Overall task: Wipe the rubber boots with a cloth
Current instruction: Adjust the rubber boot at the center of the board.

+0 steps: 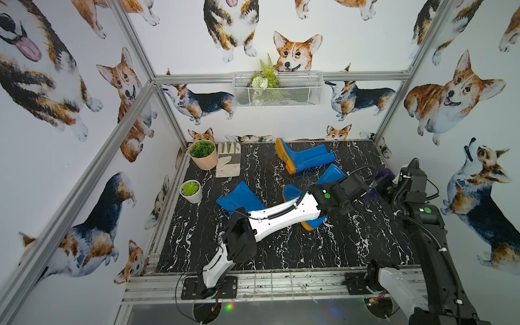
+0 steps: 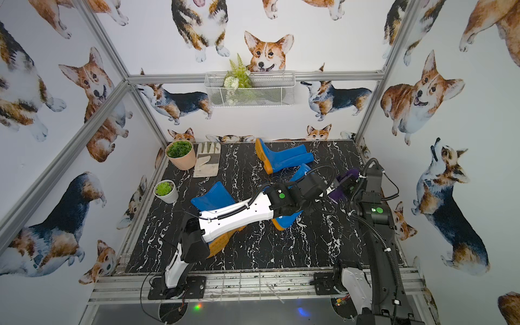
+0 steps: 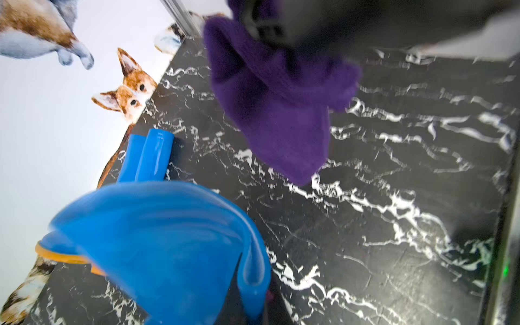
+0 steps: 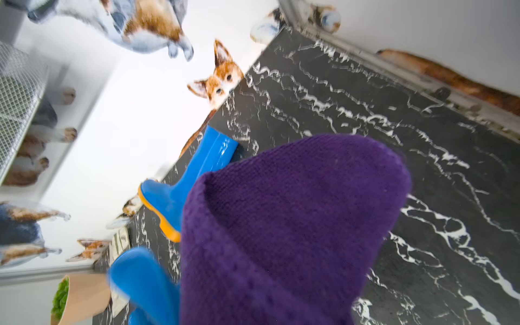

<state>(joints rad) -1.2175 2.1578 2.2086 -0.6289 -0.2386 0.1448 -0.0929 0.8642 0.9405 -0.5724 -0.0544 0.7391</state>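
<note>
One rubber boot lies at the back of the black marble floor (image 1: 281, 253). A second boot (image 1: 239, 197) lies under my left arm, and another (image 1: 332, 173) slants under my left wrist, its orange-soled toe (image 1: 311, 223) pointing forward. My left gripper (image 1: 368, 187) is shut on that boot's shaft rim (image 3: 253, 270), which runs into the jaws in the left wrist view. Just right of it, my right gripper (image 1: 385, 180) is shut on the dark-purple cloth (image 1: 384, 173). The cloth (image 4: 281, 225) hides the right jaws in the right wrist view and hangs (image 3: 275, 107) beside the held boot.
A pale work glove (image 1: 228, 159) lies at the back left beside a peach pot of greenery (image 1: 203, 154). A small white pot (image 1: 191, 191) stands by the left wall. A wire basket with a fern (image 1: 277, 90) hangs on the back wall. Aluminium frame posts edge the floor.
</note>
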